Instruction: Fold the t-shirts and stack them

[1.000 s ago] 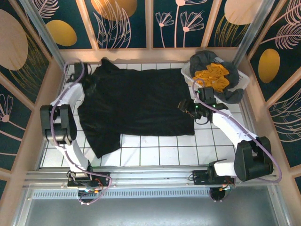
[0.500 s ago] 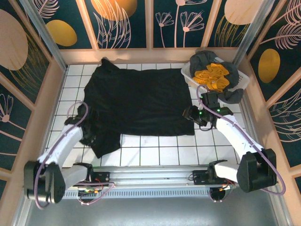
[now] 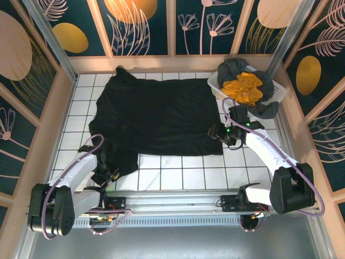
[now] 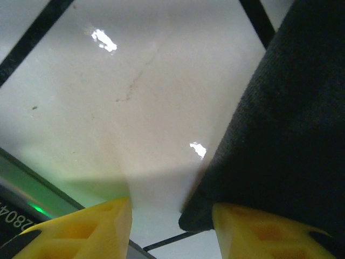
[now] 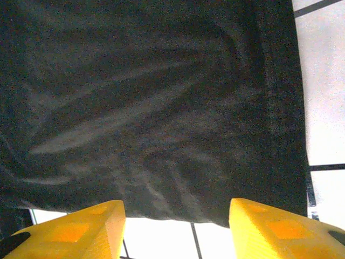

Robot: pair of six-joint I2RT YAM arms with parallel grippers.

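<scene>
Across the tiled counter [image 3: 178, 175] the black t-shirt [image 3: 156, 116] lies flat and unfolded: no fold made, no stack begun. The left tool [image 3: 103, 175] sits at the near sleeve, fingers spread, the cloth corner between them unpinched. The right tool [image 3: 217, 132] hangs spread over the hem corner. The mustard-yellow t-shirt [image 3: 245, 86] and dark grey t-shirt [image 3: 237, 67] lie heaped in the basket [image 3: 214, 85] — nearly everything, I judge, is left.

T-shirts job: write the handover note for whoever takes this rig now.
Left gripper: open, at the black shirt's near-left corner.
Right gripper: open, over its near-right corner.
Black shirt lies spread flat on the table; yellow shirt and grey shirt are bunched in the basket.
Done: nothing folded or stacked.
Left: fold all three, stack them.
</scene>
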